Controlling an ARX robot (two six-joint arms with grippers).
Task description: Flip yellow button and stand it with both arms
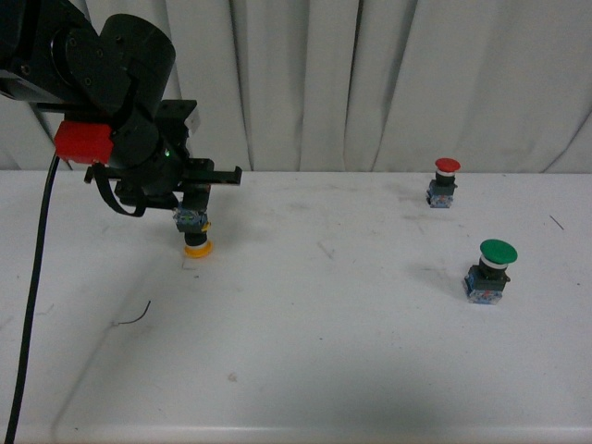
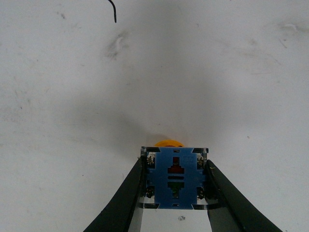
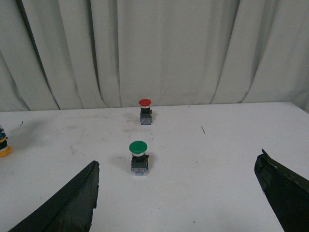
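left gripper (image 2: 176, 169) is closing on the blue-clear base of the small yellow-capped push button (image 1: 195, 235), cap-down right under my fingers, right gripper (image 3: 177, 162) gaping wide and empty, so a sloppy handover could twist it loose onto the white table (image 1: 351, 351)

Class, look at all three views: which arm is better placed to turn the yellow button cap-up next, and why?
Left, probably. The left claw is closing on the yellow button at its base, cap pointing down. The right claw is open and empty, far from it.
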